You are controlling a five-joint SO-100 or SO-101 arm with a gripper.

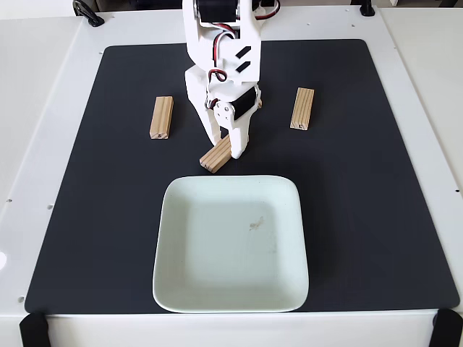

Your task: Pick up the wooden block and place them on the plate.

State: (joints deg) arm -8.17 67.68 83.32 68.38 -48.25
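A wooden block [215,156] is seen against the black mat [376,217], just above the plate's top rim in the fixed view, long axis running diagonally from lower left to upper right. Its upper end is caught between the fingers [236,142] of the white gripper [228,144], which are set narrow around it; whether it is lifted or resting on the mat cannot be told. The plate [188,289] lies directly below, very near, bare, so a short carry toward the camera is judged to be needed. Three more blocks are left flat on the mat: left block [161,117] and right block [302,108], both roughly upright in view, well apart from the gripper, and one mostly hidden behind it. All is carried by the white bench [29,144].
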